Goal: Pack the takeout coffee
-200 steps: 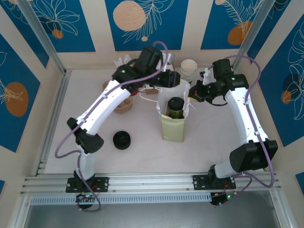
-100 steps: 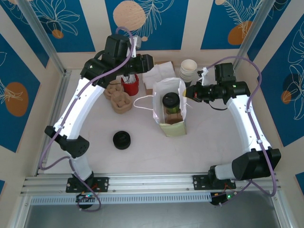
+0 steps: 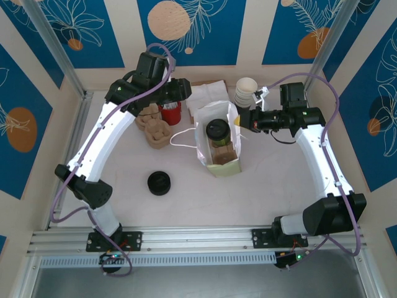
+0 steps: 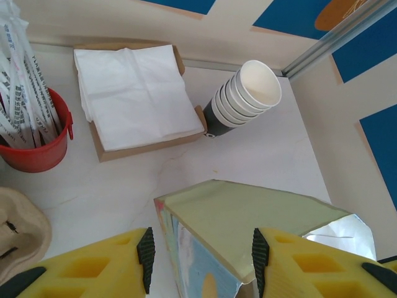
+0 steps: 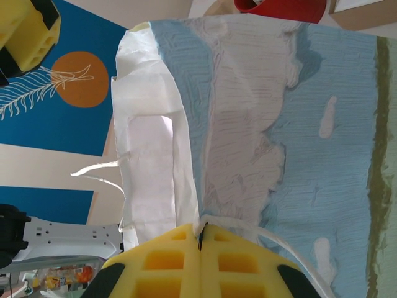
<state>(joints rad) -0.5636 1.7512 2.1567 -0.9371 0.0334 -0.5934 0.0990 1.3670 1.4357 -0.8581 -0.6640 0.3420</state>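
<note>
Found the takeout coffee point(image 3: 216, 130) upright inside the open paper bag point(image 3: 222, 162), black lid up, mid-table toward the far edge. Saw the right gripper point(image 5: 200, 239) pinched tight on the bag's paper rim. Spotted the left gripper point(image 4: 201, 261) near the red straw cup point(image 4: 37, 149) by the far edge, fingers apart, empty.

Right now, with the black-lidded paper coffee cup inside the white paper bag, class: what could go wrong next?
1. The right gripper is shut on the paper rim; a hard pull could tear it or tip the white paper bag and the black-lidded paper coffee cup inside.
2. The stack of white paper cups stands close to that gripper; a swing toward it might topple it.
</note>
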